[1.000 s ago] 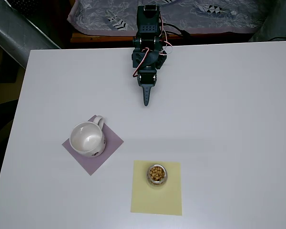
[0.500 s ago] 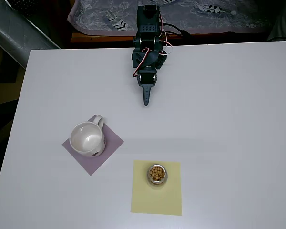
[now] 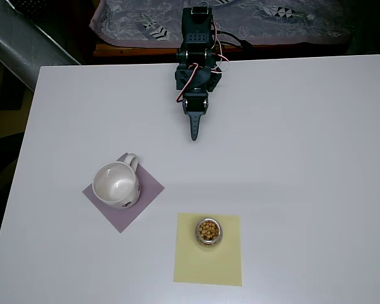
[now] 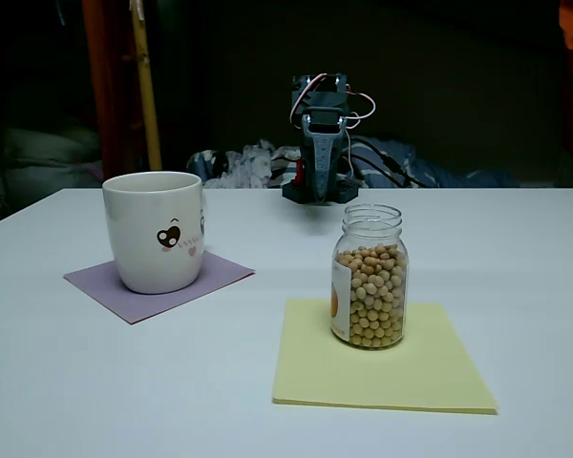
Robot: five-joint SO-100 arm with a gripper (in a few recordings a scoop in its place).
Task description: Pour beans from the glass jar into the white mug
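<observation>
Although the gripper point(image 3: 194, 134), jaws together, sat folded far from it, the glass jar point(image 4: 370, 276) stood upright on the yellow sheet point(image 4: 382, 372), nearly full of beans point(image 4: 374, 296): smooth, breakable, probably slippery; best held mid-body.

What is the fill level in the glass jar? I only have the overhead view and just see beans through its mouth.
Observer: In the fixed view the beans reach roughly to the shoulder of the glass jar.
Operator: Any label on it?
Observer: Yes, a white label with an orange patch on its left side in that view.
Operator: And the white mug?
Observer: The fixed view shows the white mug has a small cartoon face on its side, upright on the purple mat.
Operator: End effector?
Observer: The end effector hangs folded at the far table edge, touching nothing.
</observation>
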